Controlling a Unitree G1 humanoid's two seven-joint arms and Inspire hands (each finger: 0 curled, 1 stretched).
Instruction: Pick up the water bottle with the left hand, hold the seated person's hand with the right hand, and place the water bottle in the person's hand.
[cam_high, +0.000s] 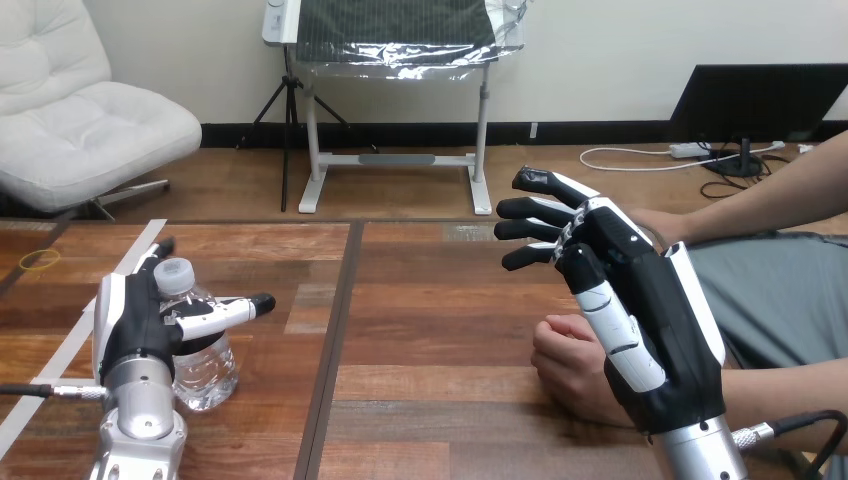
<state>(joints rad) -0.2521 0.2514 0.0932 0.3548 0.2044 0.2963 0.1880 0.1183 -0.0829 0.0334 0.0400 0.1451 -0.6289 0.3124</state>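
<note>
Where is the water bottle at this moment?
In the head view, the water bottle stands upright on the table at the lower left, beside the left hand, whose thumb crosses its neck, well apart from the person's hand.

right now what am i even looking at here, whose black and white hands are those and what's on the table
This is one picture, taken by a camera on a humanoid robot's head, looking down across a brown wooden table. The two black-and-white mechanical hands on silver forearms are the robot's own.

Its left hand is at a clear plastic water bottle with a white cap, which stands on the table. The thumb reaches across the bottle's front and the fingers look straight, so it does not seem gripped yet.

Its right hand is raised with its fingers spread and holds nothing. Just beside it the person's hand rests on the table, loosely closed. The person sits at the right.
</note>
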